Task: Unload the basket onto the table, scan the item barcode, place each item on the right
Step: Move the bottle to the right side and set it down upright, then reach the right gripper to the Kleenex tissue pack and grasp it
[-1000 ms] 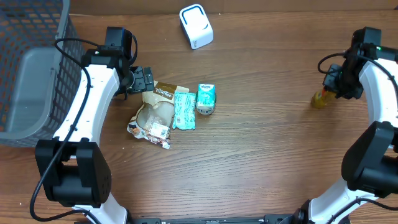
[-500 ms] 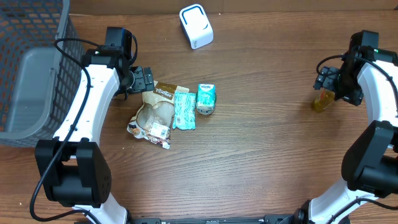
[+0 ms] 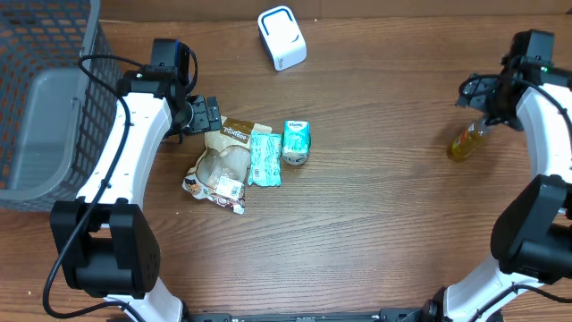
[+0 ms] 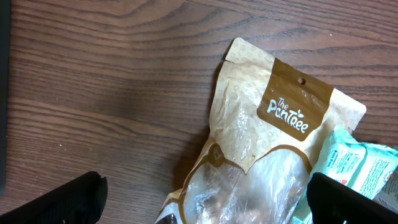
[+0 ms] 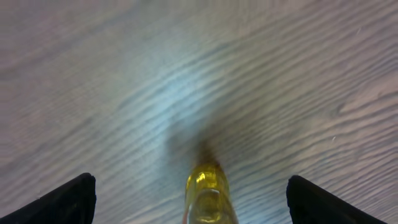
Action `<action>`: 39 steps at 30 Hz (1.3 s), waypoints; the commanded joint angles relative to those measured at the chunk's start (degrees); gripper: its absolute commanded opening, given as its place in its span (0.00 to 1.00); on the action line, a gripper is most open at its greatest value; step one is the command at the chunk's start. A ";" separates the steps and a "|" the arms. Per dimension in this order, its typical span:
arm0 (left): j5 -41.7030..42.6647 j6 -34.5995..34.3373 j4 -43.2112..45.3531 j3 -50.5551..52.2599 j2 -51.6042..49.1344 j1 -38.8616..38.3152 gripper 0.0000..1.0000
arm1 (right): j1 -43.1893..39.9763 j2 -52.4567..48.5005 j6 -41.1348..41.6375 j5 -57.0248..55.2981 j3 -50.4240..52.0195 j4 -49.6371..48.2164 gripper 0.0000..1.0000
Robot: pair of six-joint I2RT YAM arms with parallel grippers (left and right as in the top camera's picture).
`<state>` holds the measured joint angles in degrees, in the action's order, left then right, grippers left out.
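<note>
Far left, a wire basket (image 3: 45, 98). Mid-table, a Pantree pouch (image 3: 228, 154), left gripper (image 3: 208, 114) just beside it with jaws spread wide. Up top, a white scanner (image 3: 281, 38). Against the pouch, a teal packet (image 3: 264, 157) and small carton (image 3: 297, 141). At right, a yellow bottle (image 3: 465, 145) on the table (image 3: 375, 224) – right gripper (image 3: 492, 105) over it, jaws apart, gripping nothing.

item: yellow bottle (image 3: 466, 143) | right side, unheld, neck up-right | scanner (image 3: 281, 38): white, blue-trimmed, far centre
</note>
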<state>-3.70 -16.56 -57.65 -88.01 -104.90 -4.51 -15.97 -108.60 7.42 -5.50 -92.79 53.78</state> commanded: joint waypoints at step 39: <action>-0.33 -0.17 0.04 -0.66 0.44 0.00 1.00 | 40.06 1.18 15.39 23.02 -4.59 5.81 0.42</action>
<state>-3.73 -16.56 -57.65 -88.01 -104.90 -4.49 22.79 -108.60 17.82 21.91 -99.09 60.69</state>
